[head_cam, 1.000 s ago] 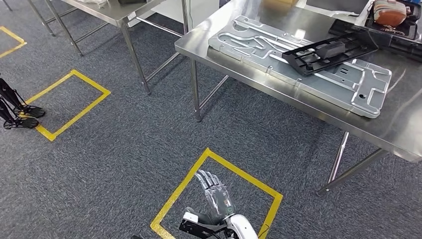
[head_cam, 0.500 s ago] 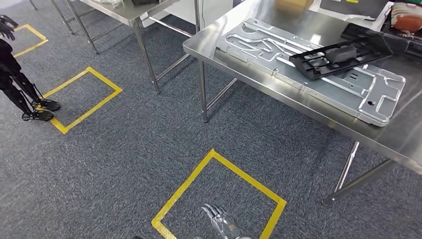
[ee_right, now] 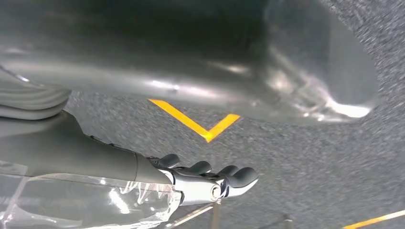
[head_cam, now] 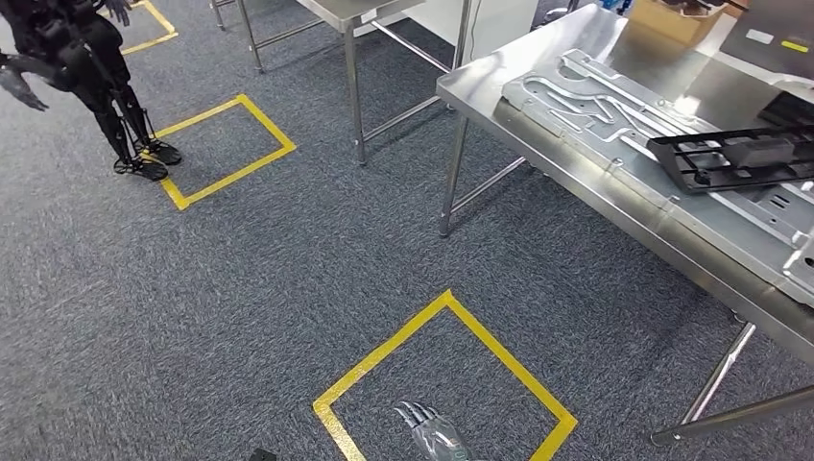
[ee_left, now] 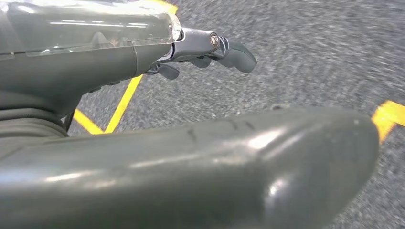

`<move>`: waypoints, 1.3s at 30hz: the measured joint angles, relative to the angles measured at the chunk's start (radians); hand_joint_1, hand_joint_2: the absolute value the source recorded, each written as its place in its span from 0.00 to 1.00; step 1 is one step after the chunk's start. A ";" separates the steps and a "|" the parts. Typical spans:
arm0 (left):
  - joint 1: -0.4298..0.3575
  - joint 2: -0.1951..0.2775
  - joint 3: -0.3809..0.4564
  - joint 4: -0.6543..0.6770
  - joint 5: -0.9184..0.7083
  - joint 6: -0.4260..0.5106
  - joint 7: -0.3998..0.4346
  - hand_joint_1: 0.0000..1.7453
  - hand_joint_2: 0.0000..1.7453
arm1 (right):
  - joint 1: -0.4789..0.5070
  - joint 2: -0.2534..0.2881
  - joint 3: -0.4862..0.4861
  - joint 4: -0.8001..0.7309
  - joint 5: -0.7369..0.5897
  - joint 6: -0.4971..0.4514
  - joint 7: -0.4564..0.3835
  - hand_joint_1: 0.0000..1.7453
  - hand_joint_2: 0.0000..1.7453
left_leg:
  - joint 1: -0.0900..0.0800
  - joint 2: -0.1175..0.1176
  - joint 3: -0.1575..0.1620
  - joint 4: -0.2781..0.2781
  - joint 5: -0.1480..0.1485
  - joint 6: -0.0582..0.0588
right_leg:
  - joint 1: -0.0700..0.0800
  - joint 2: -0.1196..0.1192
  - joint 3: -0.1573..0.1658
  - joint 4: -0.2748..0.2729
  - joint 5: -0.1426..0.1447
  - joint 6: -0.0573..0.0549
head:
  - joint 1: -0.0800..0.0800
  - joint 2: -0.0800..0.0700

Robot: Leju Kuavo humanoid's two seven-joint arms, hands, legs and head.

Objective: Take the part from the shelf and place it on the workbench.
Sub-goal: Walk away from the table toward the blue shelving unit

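Note:
A black frame-like part [head_cam: 739, 158] lies on a large silver machined plate [head_cam: 614, 106] on the steel workbench [head_cam: 538, 144] at the right of the head view. My right hand [head_cam: 432, 437] hangs low at the bottom edge over the carpet, fingers straight and apart, holding nothing. Its dark fingertips [ee_right: 224, 174] hang above the carpet inside a yellow taped square. My left hand [ee_left: 210, 50] also hangs over the carpet with its fingers loosely out and nothing in them. Both hands are far from the workbench.
A yellow taped square [head_cam: 446, 384] marks the carpet at my feet, another [head_cam: 226, 149] farther left. A black humanoid robot [head_cam: 86, 67] stands at the top left. A second steel table [head_cam: 355, 14] stands behind. The workbench legs [head_cam: 451, 182] reach the floor.
The whole picture has shifted: the camera has turned, so the workbench sits farther right and more of the black humanoid has come into view. My right hand has sunk toward the bottom edge.

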 joint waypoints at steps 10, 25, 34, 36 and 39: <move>-0.002 -0.002 0.012 0.000 0.005 0.000 0.002 0.00 0.00 | -0.003 -0.005 0.005 0.013 0.024 -0.016 0.018 0.00 0.00 | -0.026 -0.155 -0.001 -0.002 0.011 0.029 | 0.019 0.173 -0.069 0.074 0.021 -0.055 | 0.000 0.000; 0.005 -0.002 0.025 0.001 0.018 0.005 0.014 0.00 0.00 | -0.002 -0.003 0.008 0.019 0.035 -0.029 0.028 0.00 0.00 | 0.010 -0.001 -0.044 0.056 0.004 -0.050 | -0.001 0.020 0.007 -0.027 0.020 -0.035 | -0.002 0.000; 0.006 -0.003 0.030 0.001 -0.001 0.004 0.026 0.00 0.00 | -0.002 -0.002 0.008 0.022 0.038 -0.027 0.031 0.00 0.00 | -0.002 -0.060 -0.025 0.002 0.021 0.014 | -0.009 0.101 -0.069 0.172 -0.112 -0.002 | -0.001 0.000; 0.007 -0.003 0.030 0.001 -0.003 0.003 0.028 0.00 0.00 | 0.001 -0.004 0.008 0.024 0.038 -0.027 0.031 0.00 0.00 | -0.008 -0.089 -0.027 0.003 0.023 0.018 | -0.004 0.112 -0.128 0.279 -0.140 -0.010 | -0.001 0.000; 0.012 -0.003 0.030 0.001 -0.003 0.003 0.031 0.00 0.00 | 0.002 -0.004 0.008 0.025 0.042 -0.027 0.031 0.00 0.00 | -0.014 -0.136 -0.024 0.003 0.025 0.019 | 0.007 0.137 -0.096 0.175 -0.046 -0.034 | -0.001 0.000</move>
